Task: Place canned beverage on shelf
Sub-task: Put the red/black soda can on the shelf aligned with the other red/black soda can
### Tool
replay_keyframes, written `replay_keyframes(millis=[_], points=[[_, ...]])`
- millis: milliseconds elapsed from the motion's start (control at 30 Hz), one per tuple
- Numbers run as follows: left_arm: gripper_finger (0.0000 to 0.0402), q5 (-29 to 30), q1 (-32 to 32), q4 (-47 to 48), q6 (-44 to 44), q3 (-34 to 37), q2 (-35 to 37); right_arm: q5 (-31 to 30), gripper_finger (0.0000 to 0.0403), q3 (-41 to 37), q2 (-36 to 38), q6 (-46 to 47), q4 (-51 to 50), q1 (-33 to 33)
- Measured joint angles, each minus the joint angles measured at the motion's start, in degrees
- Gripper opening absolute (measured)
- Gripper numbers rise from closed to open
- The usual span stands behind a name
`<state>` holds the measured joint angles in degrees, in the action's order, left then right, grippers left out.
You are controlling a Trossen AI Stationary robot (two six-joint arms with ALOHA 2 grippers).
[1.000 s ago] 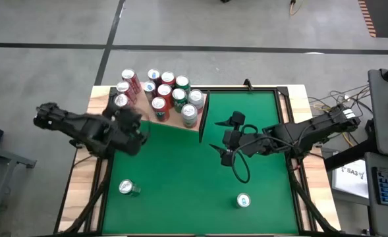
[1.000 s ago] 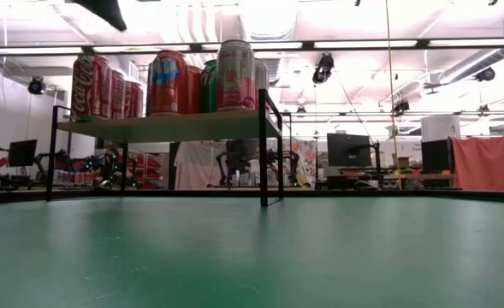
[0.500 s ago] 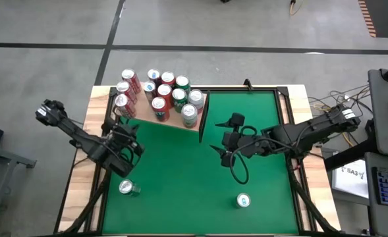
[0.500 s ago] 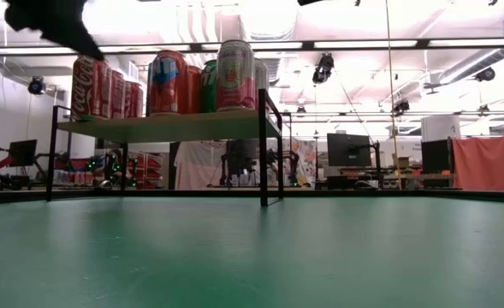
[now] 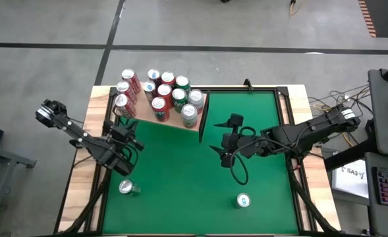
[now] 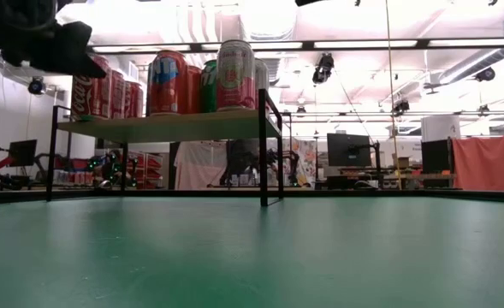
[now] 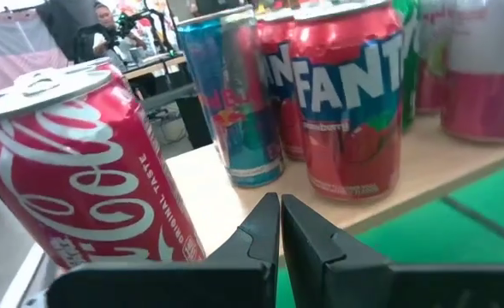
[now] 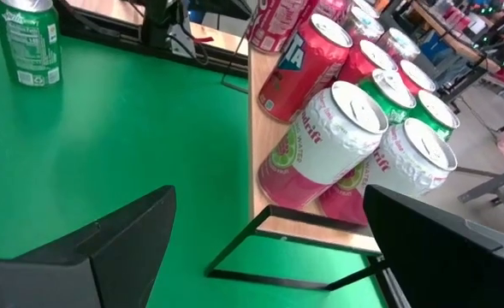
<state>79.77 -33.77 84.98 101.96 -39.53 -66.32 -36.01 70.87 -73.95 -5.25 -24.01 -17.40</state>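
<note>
The shelf (image 5: 170, 118) stands at the table's (image 5: 180, 164) far left corner, already carrying a cluster of upright cans: a Coca-Cola can (image 7: 80, 162), a Fanta can (image 7: 350, 103), a blue can (image 7: 234, 94) and several pink and green ones.

Two canned beverages remain on the green table, both well clear of the shelf and toward the near edge. One green can (image 5: 128, 188) stands off the shelf's left end; the other can (image 5: 244, 200) stands out past the shelf's right end panel. Both look upright, tops up, so their long axes are vertical.

The left claw (image 5: 129, 139) hovers just in front of the shelf's left end, fingers pressed together and holding nothing. The green can lies just nearward of it, on the side away from the shelf, so this arm seems the nearer one for that can; the claw would need to spread before dropping around it.

The right claw (image 5: 225, 150) waits beside the shelf's right end panel, fingers spread wide and empty, with the second can nearward of it.
</note>
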Motion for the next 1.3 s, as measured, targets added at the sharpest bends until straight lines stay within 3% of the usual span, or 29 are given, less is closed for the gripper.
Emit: replay_keyframes(millis=[233,700,1300], points=[[0.0000,5.47,2.65,-4.65,3.77,1.77,-0.01,-0.02,0.0368,-0.18,0.00,-1.19,0.89,0.60],[0.0000,5.17,12.88,-5.39,2.68,1.73,-0.01,-0.02,0.0368,-0.63,0.00,-0.97,0.72,1.22],[0.0000,-2.74,14.00,-2.89,2.14,1.75,0.30,-0.02,0.0368,-0.63,0.00,-1.41,0.70,1.22]])
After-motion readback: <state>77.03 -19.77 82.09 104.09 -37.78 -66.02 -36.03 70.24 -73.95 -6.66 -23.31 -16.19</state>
